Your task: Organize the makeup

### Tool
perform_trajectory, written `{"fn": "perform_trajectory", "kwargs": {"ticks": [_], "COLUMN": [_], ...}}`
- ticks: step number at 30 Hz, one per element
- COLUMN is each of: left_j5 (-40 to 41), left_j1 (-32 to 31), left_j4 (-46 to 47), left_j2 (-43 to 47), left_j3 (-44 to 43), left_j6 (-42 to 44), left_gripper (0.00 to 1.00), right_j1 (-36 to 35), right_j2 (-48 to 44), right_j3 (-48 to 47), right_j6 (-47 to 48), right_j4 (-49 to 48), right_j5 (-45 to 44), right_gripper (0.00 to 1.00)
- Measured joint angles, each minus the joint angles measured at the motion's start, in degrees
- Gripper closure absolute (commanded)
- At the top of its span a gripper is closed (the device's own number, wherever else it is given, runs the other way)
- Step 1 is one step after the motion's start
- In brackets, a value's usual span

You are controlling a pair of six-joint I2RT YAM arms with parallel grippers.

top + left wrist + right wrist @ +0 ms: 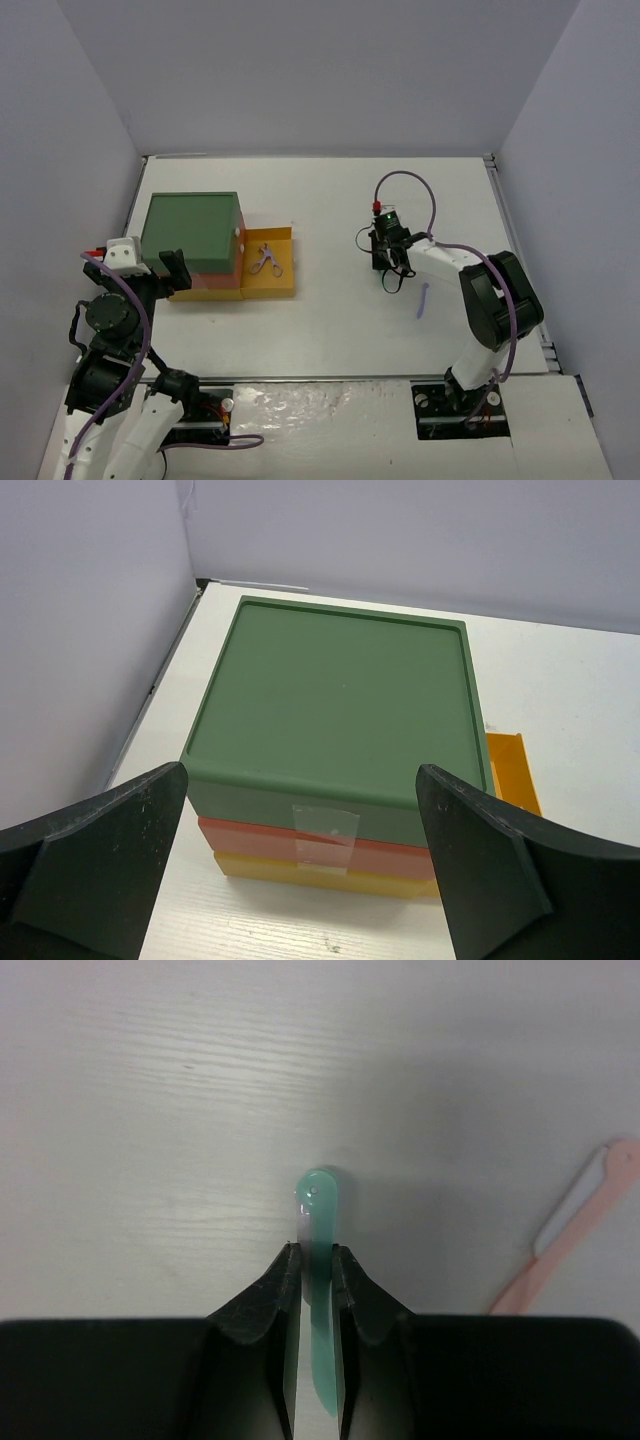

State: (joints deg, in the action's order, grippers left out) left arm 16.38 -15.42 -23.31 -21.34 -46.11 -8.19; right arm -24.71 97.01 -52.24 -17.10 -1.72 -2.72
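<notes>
Mint stick (319,1210) is pinched between the right jaws over the white counter (150,1110), a pink stick (575,1220) lying near it. The lavender scissor-like tool (267,262) lies in the open yellow drawer (268,290). The left jaws gape wide, facing the green-topped drawer box (335,700).

Mint-green plastic stick (318,1222) sits between the black fingers (262,1305) of my right gripper (315,1257). Pale pink flat stick (575,1215) has a white section. White table (150,1110), faint wood-grain pattern. Stacked plastic drawer box (335,700): dark green top, red middle, yellow bottom. Orange-yellow open drawer (290,262) holds the lavender scissor-like tool (267,262). Thin lavender stick (423,299) lies on the white. My left gripper (302,780) is black too. Arm cable (405,174) is lavender.
</notes>
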Motion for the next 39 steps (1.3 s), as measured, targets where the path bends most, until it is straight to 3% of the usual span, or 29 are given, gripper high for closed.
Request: {"fn": "perform_trajectory", "kwargs": {"ticks": [13,20,24,30,39], "left_j5": [0.0,0.0,0.0,0.0,0.0], "left_j1": [0.0,0.0,0.0,0.0,0.0], "left_j4": [0.0,0.0,0.0,0.0,0.0], "left_j2": [0.0,0.0,0.0,0.0,0.0], "left_j3": [0.0,0.0,0.0,0.0,0.0], "left_j6": [0.0,0.0,0.0,0.0,0.0], "left_gripper": [0.03,0.03,0.03,0.03,0.03], "right_j1": [-19.2,-23.6,-23.3,-18.9,5.5], "right_j2": [1.5,12.2,14.9,10.2,-6.7], "right_j3": [-22.2,-31.8,-31.0,-22.4,-4.1], "right_j6": [-7.1,-11.2,-11.8,-10.6,-8.9], "right_j4": [-4.3,-7.8,-6.7,-5.8,-2.1], "right_j5": [0.8,2.9,2.1,-3.1,-11.0], "right_gripper": [0.98,0.51,0.38,0.28,0.27]}}
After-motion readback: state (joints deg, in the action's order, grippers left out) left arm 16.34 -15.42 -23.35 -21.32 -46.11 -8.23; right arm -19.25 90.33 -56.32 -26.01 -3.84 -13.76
